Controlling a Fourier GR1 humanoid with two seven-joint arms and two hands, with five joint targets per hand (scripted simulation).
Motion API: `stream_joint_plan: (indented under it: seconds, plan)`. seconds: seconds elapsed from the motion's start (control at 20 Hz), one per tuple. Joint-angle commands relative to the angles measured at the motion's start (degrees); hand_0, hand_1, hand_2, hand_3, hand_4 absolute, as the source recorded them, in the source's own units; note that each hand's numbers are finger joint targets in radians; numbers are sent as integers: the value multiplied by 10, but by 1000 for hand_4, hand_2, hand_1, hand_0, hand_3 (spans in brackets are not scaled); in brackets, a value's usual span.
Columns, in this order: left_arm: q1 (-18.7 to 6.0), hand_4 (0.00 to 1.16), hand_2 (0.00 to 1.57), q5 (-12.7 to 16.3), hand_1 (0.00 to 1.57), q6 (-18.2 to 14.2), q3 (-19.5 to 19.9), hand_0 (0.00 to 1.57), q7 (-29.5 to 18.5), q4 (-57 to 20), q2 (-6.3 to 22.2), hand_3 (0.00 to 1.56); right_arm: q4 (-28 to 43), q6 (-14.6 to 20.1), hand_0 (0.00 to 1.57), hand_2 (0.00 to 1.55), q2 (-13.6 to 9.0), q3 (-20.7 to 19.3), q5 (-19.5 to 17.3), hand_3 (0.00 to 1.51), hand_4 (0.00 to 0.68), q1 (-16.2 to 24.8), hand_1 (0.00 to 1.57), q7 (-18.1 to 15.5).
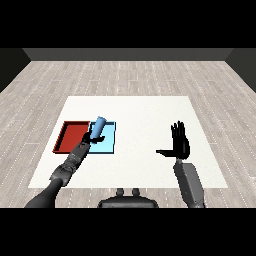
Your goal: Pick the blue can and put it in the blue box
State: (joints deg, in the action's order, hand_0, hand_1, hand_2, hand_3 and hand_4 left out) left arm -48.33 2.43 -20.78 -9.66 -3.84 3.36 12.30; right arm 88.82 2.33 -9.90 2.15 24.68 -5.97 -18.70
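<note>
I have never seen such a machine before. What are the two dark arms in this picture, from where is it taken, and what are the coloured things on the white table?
This is a humanoid robot, seen from its own head, looking down across a white table. The two grey forearms from the lower corners are its arms, each ending in a black hand. The left hand is curled round a blue can, which is tilted and held over the blue tray. A red tray lies beside the blue one, on its left. The right hand holds nothing: its fingers are straight and spread, above the right part of the table.
</note>
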Motion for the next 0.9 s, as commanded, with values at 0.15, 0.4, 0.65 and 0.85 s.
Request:
stream_joint_plan:
  seconds: [0.15, 0.4, 0.65, 0.85]
  plan:
    - [21, 0, 0, -22, 0, -12, -11, 0, 36, -32, -2, 0, -2, -19, 0, 0, -6, -29, 29, 0, 0, -10, 0, 5]
    - [18, 0, 0, 17, 0, -101, 36, 0, -35, 12, 10, 0, -28, -10, 0, 0, 15, -16, 8, 0, 0, -25, 0, -14]
    - [56, 0, 0, 68, 0, -179, 95, 0, -222, 132, -13, 0, 14, -13, 0, 0, 8, -5, 9, 0, 0, -7, 0, 7]
    - [80, 0, 0, 77, 0, -79, 90, 0, -321, 235, -25, 0, -8, -20, 0, 0, 21, -1, 9, 0, 0, -4, 0, -7]
